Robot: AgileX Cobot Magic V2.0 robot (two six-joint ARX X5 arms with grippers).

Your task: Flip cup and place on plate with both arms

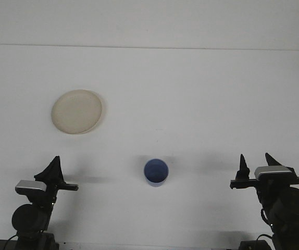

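A blue cup (pixel 156 172) stands on the white table with its mouth upward, near the front centre. A cream plate (pixel 77 111) lies farther back on the left, with nothing on it. My left gripper (pixel 52 169) rests low at the front left, well left of the cup, its dark fingers close together and holding nothing. At the front right my right gripper (pixel 257 164) is raised above the table, with a clear gap between its two pointed fingers (pixel 241 164); it is open and holds nothing, well right of the cup.
The white table (pixel 191 94) reaches back to a pale wall. Both arm bases sit at the front edge, left (pixel 29 219) and right (pixel 287 208).
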